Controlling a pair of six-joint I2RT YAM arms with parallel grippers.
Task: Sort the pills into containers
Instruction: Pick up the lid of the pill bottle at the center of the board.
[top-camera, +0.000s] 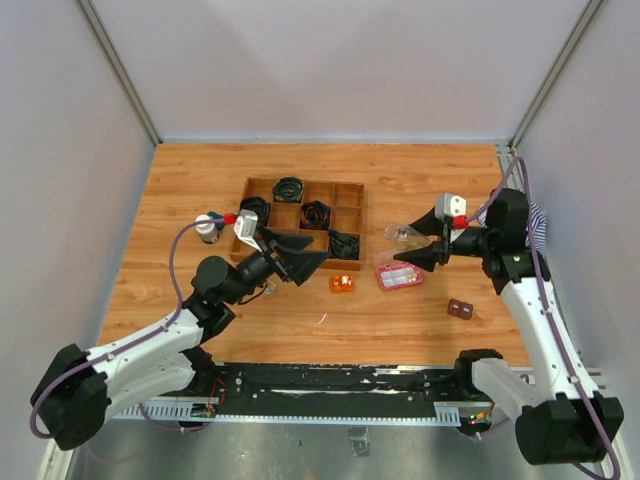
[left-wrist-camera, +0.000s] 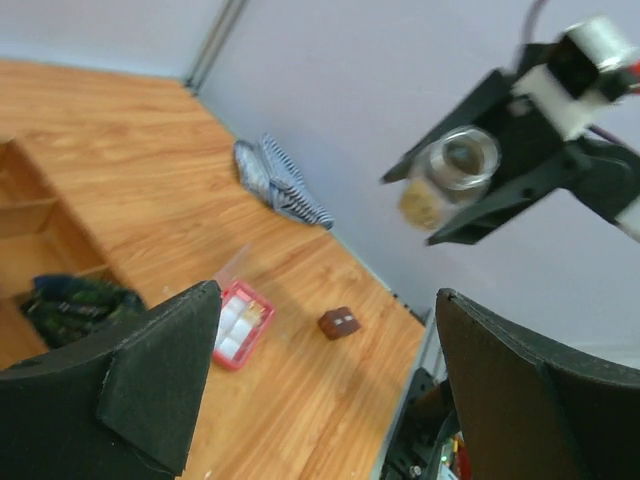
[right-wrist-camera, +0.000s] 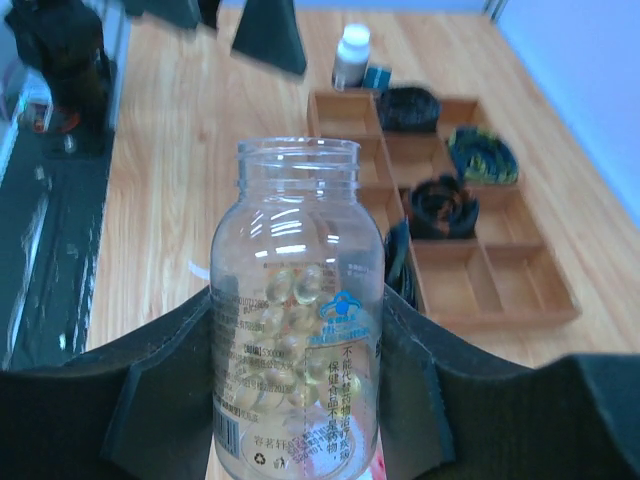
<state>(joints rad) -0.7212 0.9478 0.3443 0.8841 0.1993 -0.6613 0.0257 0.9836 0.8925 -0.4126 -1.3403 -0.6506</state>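
Right gripper: pinching small clear cylindrical plastic vial across its body; mouth uncapped, yellow softgels inside
Below right gripper: flat pink translucent rectangular box on the table
Left gripper: fingers spread wide, nothing between them
Behind left gripper: small clear bottle with white cap, upright, just beside wooden compartment tray

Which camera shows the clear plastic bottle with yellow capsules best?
The right wrist view: the clear plastic bottle of yellow capsules fills the frame, with its open mouth, label and capsules sharp, gripped by the right gripper. The top external view shows it small and sideways; the left wrist view shows it blurred, mouth-on.
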